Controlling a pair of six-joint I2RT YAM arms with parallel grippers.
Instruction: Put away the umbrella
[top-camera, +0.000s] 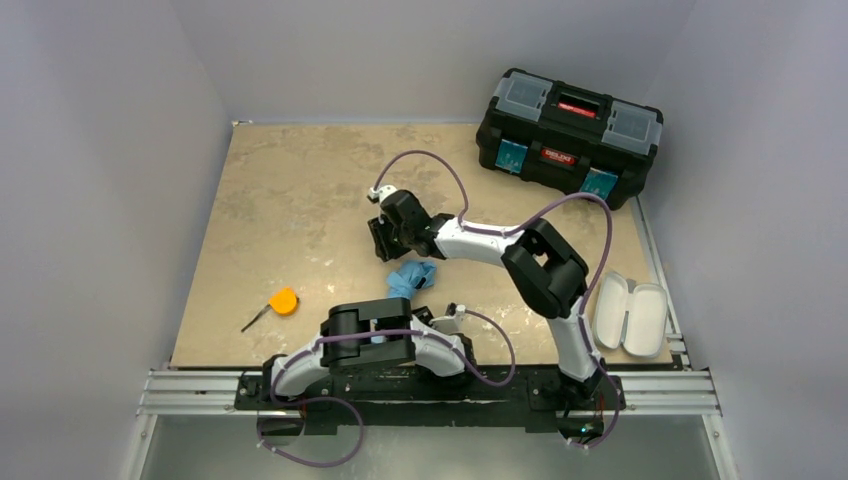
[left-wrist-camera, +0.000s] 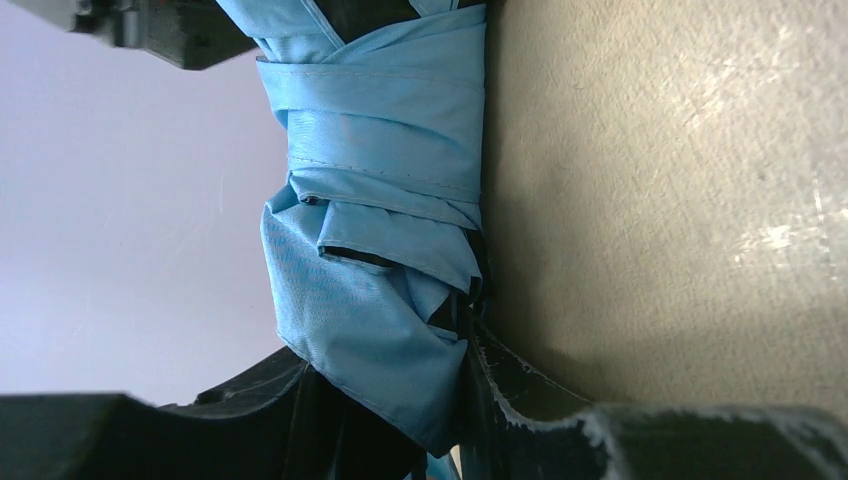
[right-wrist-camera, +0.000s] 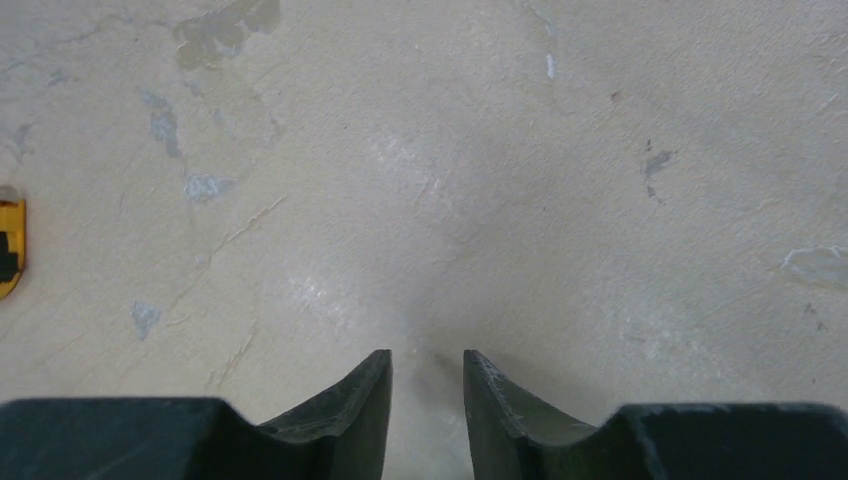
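Note:
The umbrella (top-camera: 410, 278) lies folded on the table in front of the arms, a bundle of light blue fabric. In the left wrist view the umbrella (left-wrist-camera: 380, 130) fills the space between the two black fingers, wrapped in tight folds with black lining showing in the creases. My left gripper (left-wrist-camera: 390, 345) is shut on that fabric, and from above my left gripper (top-camera: 428, 312) sits at the bundle's near end. My right gripper (top-camera: 381, 240) hovers just beyond the umbrella's far end. Seen from the wrist, my right gripper (right-wrist-camera: 427, 355) is open over bare table, with nothing between its fingers.
An orange tape measure (top-camera: 284, 301) lies left of the umbrella and shows at the left edge as the tape measure (right-wrist-camera: 8, 245). A black toolbox (top-camera: 568, 135) stands shut at the back right. A pale oblong case (top-camera: 630, 313) lies open at the right edge.

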